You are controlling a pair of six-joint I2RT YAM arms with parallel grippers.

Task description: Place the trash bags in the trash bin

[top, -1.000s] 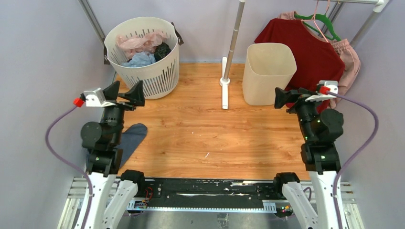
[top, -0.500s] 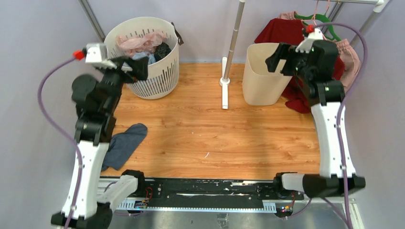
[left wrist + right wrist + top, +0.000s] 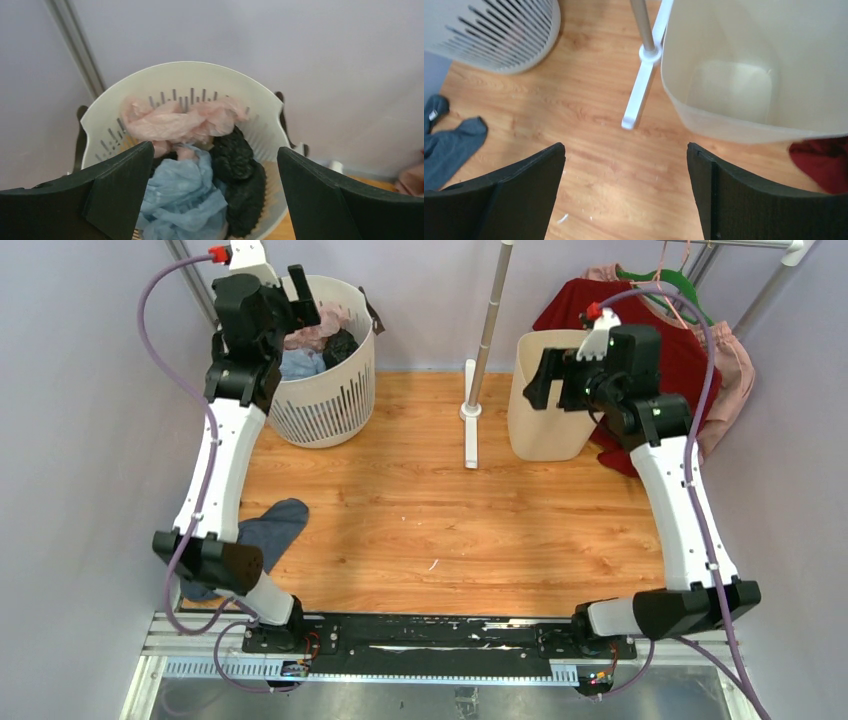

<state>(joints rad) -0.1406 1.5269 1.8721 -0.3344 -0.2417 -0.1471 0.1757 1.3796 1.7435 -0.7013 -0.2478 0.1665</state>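
Pale lilac walls [image 3: 80,390] enclose a wood-grain floor [image 3: 400,520]. A white pole stand [image 3: 487,335] rises at the back. Right of it stands a clothes rail [image 3: 793,252].

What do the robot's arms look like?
The left arm and right arm have white tube-like links joined by chunky black joints. A purple cable loops along each, ending at a red cap. The left gripper and right gripper each have two flat black wedge-shaped fingers.

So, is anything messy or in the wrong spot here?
Yes. A dark blue-grey cloth lies crumpled on the wooden tabletop at the near left, outside the white slotted basket. And the crinkly pale-pink plastic bag sits in that basket, while the cream plastic bin stands empty.
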